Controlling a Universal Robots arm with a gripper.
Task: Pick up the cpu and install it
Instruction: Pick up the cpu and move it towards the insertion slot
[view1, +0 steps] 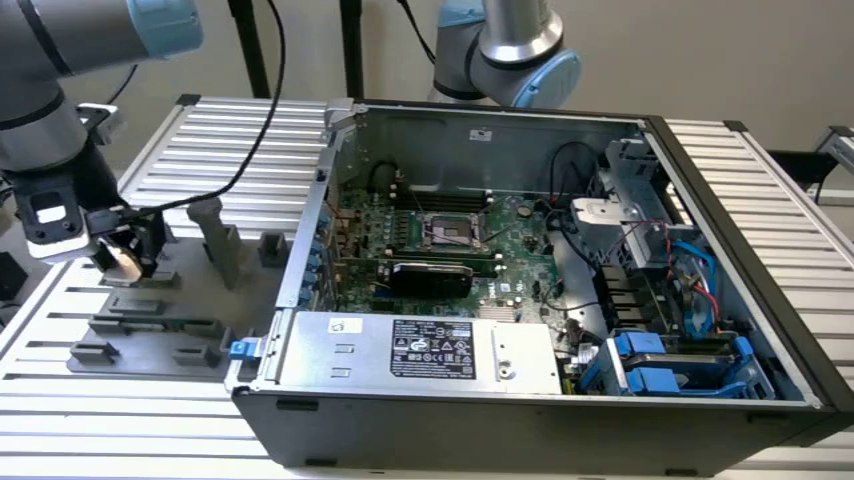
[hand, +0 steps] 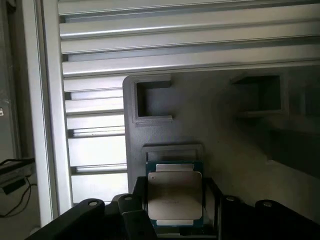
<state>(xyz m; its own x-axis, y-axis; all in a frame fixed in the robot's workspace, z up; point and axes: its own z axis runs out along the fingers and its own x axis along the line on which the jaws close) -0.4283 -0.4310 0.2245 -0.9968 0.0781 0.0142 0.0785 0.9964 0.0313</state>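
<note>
The cpu (hand: 175, 194) is a small flat square chip with a silvery top and a green rim. It sits between the dark fingers (hand: 138, 200) of my gripper (hand: 175, 205), which is shut on it. In the exterior view the gripper (view1: 123, 262) hangs at the far left, just above the grey fixture plate (view1: 174, 312), with the pale cpu (view1: 120, 260) in its jaws. An empty shallow recess (hand: 172, 151) of the fixture lies just beyond the chip. The motherboard's dark square socket (view1: 451, 232) lies inside the open computer case (view1: 747, 260), well to the exterior view's right of the gripper.
Upright grey fixture blocks (view1: 220, 240) stand between the gripper and the case wall (view1: 314, 230). A second robot arm (view1: 514, 55) rises behind the case. Cables (view1: 694, 270), drive bays and a power supply (view1: 427, 348) crowd the case. A slatted aluminium table (view1: 227, 130) carries everything.
</note>
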